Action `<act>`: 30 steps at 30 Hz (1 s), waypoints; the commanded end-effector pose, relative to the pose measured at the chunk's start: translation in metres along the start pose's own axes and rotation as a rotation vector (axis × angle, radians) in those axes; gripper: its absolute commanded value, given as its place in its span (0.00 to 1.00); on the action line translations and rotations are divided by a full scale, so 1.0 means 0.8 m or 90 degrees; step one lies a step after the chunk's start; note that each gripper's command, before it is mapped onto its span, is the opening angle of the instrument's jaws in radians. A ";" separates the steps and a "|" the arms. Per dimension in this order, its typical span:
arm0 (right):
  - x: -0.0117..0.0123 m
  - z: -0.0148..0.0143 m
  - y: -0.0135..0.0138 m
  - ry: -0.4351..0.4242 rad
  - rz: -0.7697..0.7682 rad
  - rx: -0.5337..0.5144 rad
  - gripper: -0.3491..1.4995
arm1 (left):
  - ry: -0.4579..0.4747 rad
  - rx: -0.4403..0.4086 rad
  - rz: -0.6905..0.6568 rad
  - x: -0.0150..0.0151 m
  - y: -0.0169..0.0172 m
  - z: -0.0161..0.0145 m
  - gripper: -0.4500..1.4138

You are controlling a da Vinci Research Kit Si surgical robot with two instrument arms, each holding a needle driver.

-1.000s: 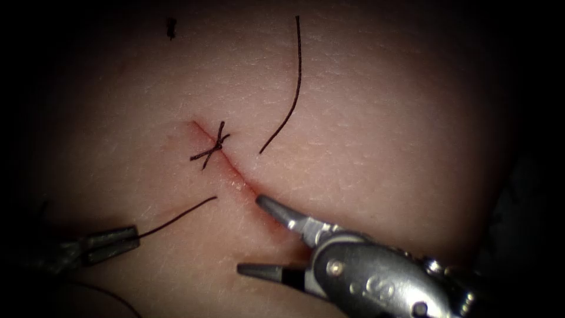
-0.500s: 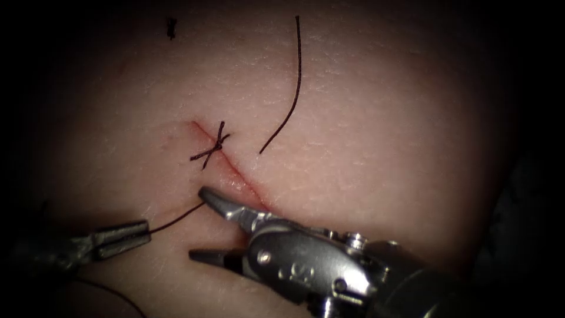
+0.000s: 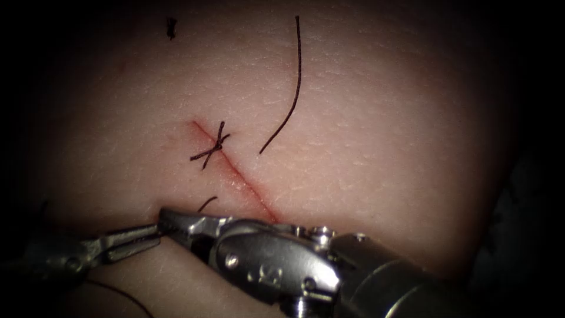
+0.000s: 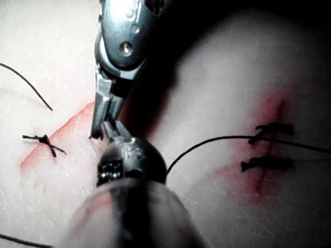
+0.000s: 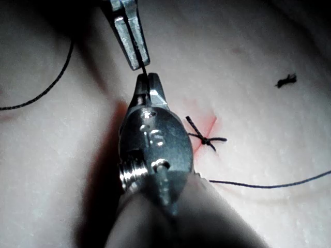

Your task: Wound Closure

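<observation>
Endoscope view: your left hand (image 3: 154, 231) comes in from the picture's left, jaws closed on the thread (image 3: 207, 204) at its tips. A short bit of that thread shows just left of the cut (image 3: 247, 189), past the jaws. Your right hand (image 3: 168, 217) comes in from the right; its tip sits tip to tip against the left hand's, on the left side of the cut. Can't tell here if the right jaws are apart or together. One tied stitch (image 3: 213, 146) crosses the upper part of the cut. A loose thread piece (image 3: 292, 88) lies on the tissue (image 3: 382, 147) to the right of the cut, well apart from both hands. Small thread scrap (image 3: 170, 26) near the upper edge.

Left wrist view: left hand (image 4: 109, 129) meets right hand (image 4: 98, 133) at the tips, close beside the cut (image 4: 62, 132) w/ tied stitch (image 4: 45, 142). Second cut (image 4: 269, 150) carries two stitches.

Right wrist view: right hand (image 5: 147, 82) jaws closed together, touching thread (image 5: 141, 61) at the left hand (image 5: 135, 61) tips. Left jaws clamp the thread. Needle location: can't tell.
</observation>
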 end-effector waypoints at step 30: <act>-0.0073 -0.0110 0.0024 -0.087 0.013 -0.099 0.00 | -0.138 0.106 -0.078 -0.0039 0.0010 -0.0008 0.79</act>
